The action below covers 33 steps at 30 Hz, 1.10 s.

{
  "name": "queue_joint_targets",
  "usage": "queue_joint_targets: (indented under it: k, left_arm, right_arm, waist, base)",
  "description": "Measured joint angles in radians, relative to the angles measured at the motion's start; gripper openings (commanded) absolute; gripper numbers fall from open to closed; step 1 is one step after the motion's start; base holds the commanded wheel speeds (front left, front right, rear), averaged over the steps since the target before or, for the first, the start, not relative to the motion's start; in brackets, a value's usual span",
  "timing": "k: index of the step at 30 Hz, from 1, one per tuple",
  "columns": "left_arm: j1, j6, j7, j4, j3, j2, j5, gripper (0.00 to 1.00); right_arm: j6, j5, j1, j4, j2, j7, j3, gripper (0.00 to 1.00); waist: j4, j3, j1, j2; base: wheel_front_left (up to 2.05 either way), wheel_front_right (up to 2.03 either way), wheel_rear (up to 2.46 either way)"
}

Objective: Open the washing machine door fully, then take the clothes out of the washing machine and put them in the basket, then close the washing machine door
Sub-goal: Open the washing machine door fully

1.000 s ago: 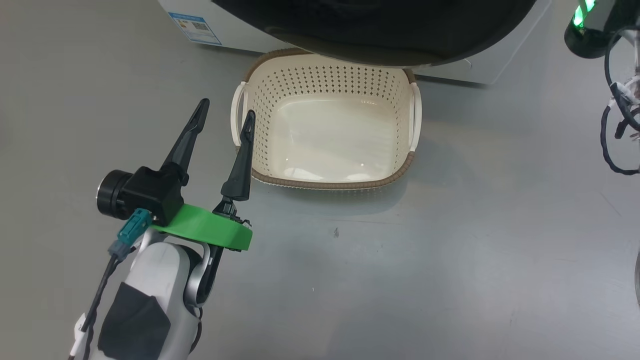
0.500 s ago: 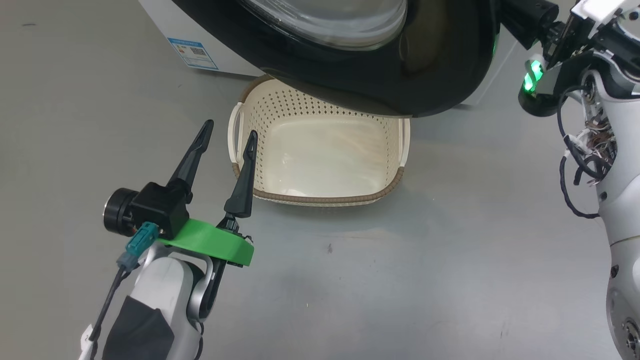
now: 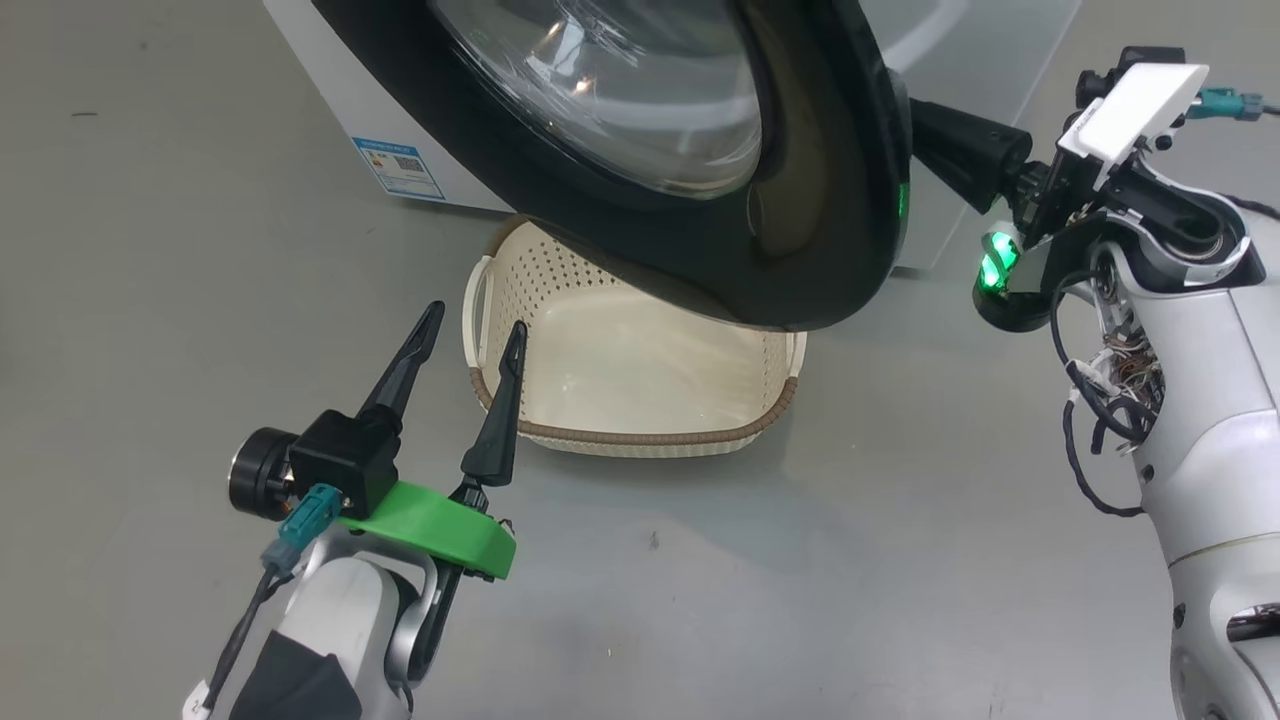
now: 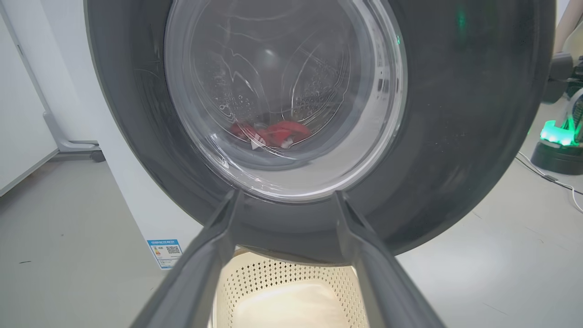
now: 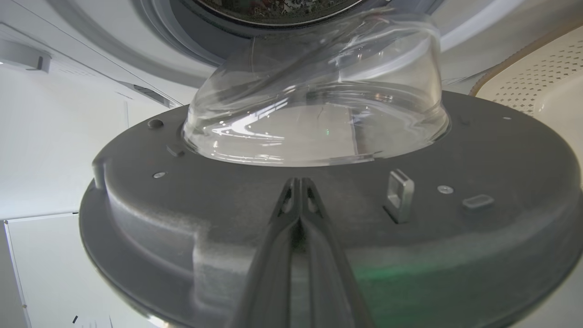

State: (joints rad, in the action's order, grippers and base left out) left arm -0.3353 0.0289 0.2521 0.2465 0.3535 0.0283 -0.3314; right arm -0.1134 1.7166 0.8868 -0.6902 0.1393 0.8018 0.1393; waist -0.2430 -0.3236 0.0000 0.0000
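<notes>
Place: a lab or test room, bare.
Ground: smooth grey floor [image 3: 850,560], lightly scuffed.
Appliance: white washer [image 3: 378,115] standing free on that floor, blue-and-white sticker [image 3: 403,168] low on it.
Surround: white panels [image 4: 18,114] — one on a wheeled foot [image 4: 77,148].

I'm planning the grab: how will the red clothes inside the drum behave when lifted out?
The clothes lie crumpled in loose folds, so they will probably hang limp and drape. The heap looks small against the drum, so likely light. Soft fabric should not roll or break.
</notes>
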Motion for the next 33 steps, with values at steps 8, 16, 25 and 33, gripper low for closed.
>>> queue_joint_targets:
  k: [8, 16, 25, 33]
  left_arm:
    - [0.025, -0.005, 0.000, 0.008, 0.011, 0.001, 0.010, 1.00]
    - [0.034, -0.005, 0.000, 0.022, 0.017, 0.001, 0.016, 1.00]
    - [0.053, -0.005, 0.000, 0.033, 0.029, 0.002, 0.013, 1.00]
    - [0.053, -0.005, 0.000, 0.035, 0.042, 0.003, 0.005, 1.00]
  right_arm:
    - [-0.004, 0.010, -0.078, 0.025, -0.029, 0.026, 0.023, 0.00]
    - [-0.008, 0.015, -0.142, 0.050, -0.047, 0.051, 0.054, 0.00]
    - [-0.008, 0.026, -0.204, 0.090, -0.061, 0.064, 0.078, 0.00]
    - [-0.008, 0.036, -0.246, 0.122, -0.065, 0.073, 0.109, 0.00]
  waist:
    - [0.001, 0.050, 0.0000, 0.0000]
    - [-0.007, 0.085, 0.0000, 0.0000]
    - [-0.029, 0.113, 0.0000, 0.0000]
    - [-0.062, 0.124, 0.0000, 0.0000]
  base:
    - [0.00, 0.00, 0.00]
    - [0.00, 0.00, 0.00]
    - [0.00, 0.00, 0.00]
    - [0.00, 0.00, 0.00]
